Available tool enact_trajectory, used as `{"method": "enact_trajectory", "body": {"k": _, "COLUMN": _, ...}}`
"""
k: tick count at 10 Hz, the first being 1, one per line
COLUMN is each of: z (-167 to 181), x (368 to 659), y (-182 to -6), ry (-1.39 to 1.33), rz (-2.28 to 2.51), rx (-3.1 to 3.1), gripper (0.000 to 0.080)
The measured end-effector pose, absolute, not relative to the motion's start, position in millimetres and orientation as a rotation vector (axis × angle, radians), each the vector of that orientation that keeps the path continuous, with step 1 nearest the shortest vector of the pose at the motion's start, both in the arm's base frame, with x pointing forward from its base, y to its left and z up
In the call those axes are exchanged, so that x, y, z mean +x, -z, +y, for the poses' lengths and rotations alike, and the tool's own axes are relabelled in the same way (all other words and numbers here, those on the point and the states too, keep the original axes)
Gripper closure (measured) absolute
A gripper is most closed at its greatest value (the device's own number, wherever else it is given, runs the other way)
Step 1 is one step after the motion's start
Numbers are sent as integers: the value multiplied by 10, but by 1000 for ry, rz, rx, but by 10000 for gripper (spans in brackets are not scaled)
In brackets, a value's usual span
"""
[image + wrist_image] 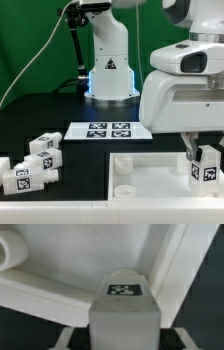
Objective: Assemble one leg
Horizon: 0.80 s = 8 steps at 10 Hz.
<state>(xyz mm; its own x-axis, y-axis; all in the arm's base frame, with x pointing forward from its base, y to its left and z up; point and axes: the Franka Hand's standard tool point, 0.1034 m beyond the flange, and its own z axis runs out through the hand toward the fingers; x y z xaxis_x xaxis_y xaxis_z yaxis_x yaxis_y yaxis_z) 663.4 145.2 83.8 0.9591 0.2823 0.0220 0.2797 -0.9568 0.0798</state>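
My gripper (203, 160) is shut on a white leg (208, 166) with a black-and-white tag on its face. It holds the leg upright over the large white tray (150, 180), near the corner at the exterior view's right. In the wrist view the leg (126, 303) runs out from between my fingers (72, 339), its tagged end over the tray's inner floor (80, 263) close to a raised wall. A round socket (8, 249) shows at the picture's edge. Whether the leg touches the tray I cannot tell.
Four more white legs (35, 160) lie in a loose row on the black table at the exterior view's left. The marker board (108, 129) lies flat behind the tray. The robot's base (108, 70) stands at the back.
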Motion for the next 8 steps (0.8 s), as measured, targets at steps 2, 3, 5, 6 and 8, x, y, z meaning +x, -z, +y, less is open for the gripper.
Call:
{"method": "enact_trajectory", "body": {"k": 2, "z": 1451, "x": 6634, "y": -838, "ry": -53, "rz": 378, "rx": 3045, "gripper": 515}}
{"method": "enact_trajectory", "body": {"k": 3, "z": 1440, "x": 6636, "y": -838, "ry": -61, "rz": 160, "rx": 3069, "gripper": 515}}
{"method": "enact_trajectory", "body": {"k": 5, "z": 1418, "x": 6638, "y": -839, "ry": -99, "rz": -313, "rx": 3078, "gripper": 515}}
{"method": "enact_trajectory", "body": {"k": 6, "z": 1392, "x": 6643, "y": -839, "ry": -100, "rz": -554, "rx": 3067, "gripper": 515}}
{"method": "enact_trajectory", "body": {"k": 8, "z": 1353, "x": 6666, "y": -841, "ry": -114, "rz": -973, "rx": 2988, "gripper": 515}}
